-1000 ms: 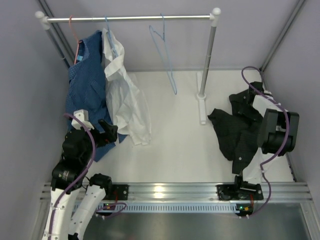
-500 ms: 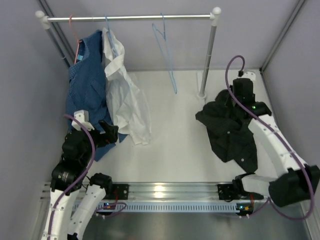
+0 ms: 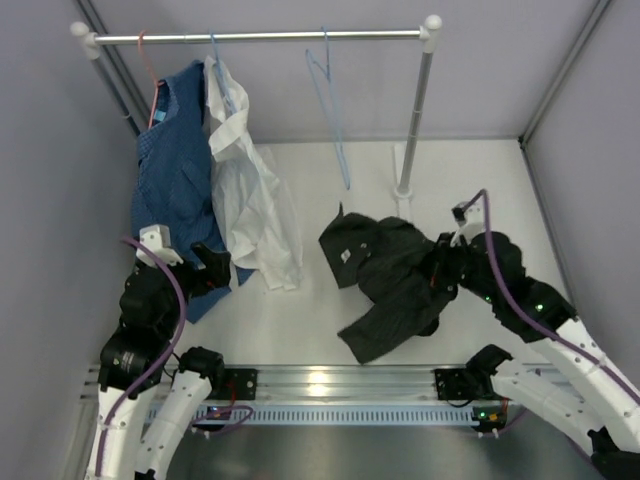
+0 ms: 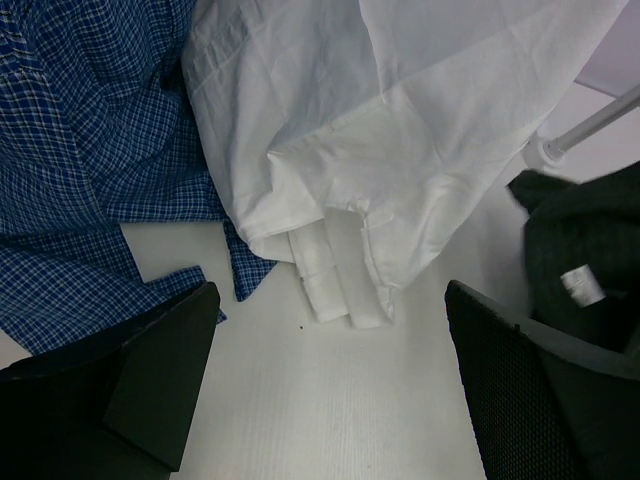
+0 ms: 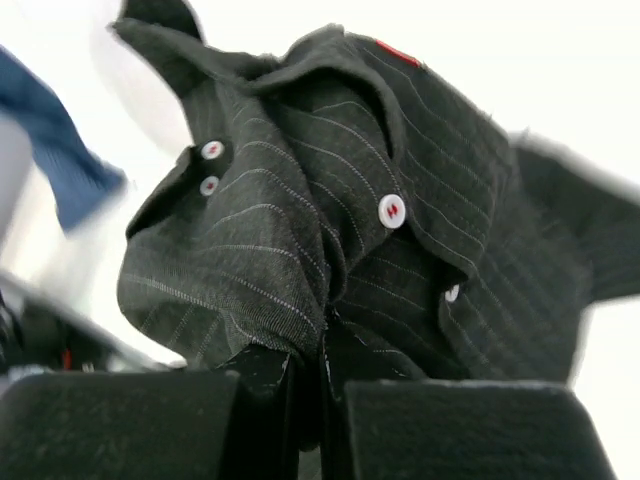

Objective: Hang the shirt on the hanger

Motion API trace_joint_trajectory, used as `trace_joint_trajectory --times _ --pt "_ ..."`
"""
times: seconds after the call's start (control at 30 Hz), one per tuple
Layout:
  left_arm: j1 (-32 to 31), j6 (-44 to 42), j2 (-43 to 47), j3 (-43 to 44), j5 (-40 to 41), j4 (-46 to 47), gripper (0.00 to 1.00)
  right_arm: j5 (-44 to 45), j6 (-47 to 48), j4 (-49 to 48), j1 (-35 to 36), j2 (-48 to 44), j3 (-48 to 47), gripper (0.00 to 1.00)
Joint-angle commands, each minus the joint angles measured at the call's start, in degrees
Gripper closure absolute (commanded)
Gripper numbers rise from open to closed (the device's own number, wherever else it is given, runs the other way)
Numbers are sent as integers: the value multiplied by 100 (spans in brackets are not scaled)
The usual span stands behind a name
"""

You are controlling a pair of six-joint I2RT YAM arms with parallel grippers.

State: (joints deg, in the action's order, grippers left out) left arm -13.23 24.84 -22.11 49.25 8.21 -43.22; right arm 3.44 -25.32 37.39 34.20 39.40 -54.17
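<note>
The right tool (image 5: pixel 320 385) (now clamped) has dragged the shirt (image 3: pixel 385 268) leftward, apparently partly lifted.

No readable text, numbers or brand marks in any view. The shirt (image 3: pixel 390 270) has a small white tag (image 4: pixel 581 284) near the collar, too small to read, with no letters visible. In the right wrist view a red tag (image 5: pixel 398 53) sits at the collar edge, blurred and illegible.

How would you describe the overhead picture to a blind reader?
The right gripper is shut on a crumpled black shirt near an empty light-blue hanger on the rail. The left gripper hangs open beside a blue garment and a white shirt.
</note>
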Motion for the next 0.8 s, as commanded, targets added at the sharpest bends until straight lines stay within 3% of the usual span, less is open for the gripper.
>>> trace_joint_trajectory --times 0.0,0.07,0.1,0.13,0.2,0.37,0.57,0.7,0.77 --pt "-21 38 -21 -30 155 341 2 -477 -788 -511 551 59 1204 100" --pt "-21 38 -56 -21 181 341 2 -170 -1289 -1038 1227 94 1952 97" --pt "-21 47 -74 -21 181 332 2 -21 -1430 -1458 1465 129 2137 88" --pt "-21 39 -100 -21 199 332 2 268 -1632 -1584 1911 286 2330 60" --pt "-21 47 -136 -21 199 332 2 595 -1757 -1647 2274 489 2315 43" --pt "-21 56 -136 -21 234 341 2 1175 -1485 -1234 2504 368 1911 17" --pt "-21 65 -136 -30 252 332 2 1458 -801 -269 2197 -152 1164 9" --pt "-21 56 -145 -30 252 332 2 915 174 -144 2197 129 576 9" --pt "-21 65 -145 -30 252 332 2 257 579 -650 2197 585 417 9"
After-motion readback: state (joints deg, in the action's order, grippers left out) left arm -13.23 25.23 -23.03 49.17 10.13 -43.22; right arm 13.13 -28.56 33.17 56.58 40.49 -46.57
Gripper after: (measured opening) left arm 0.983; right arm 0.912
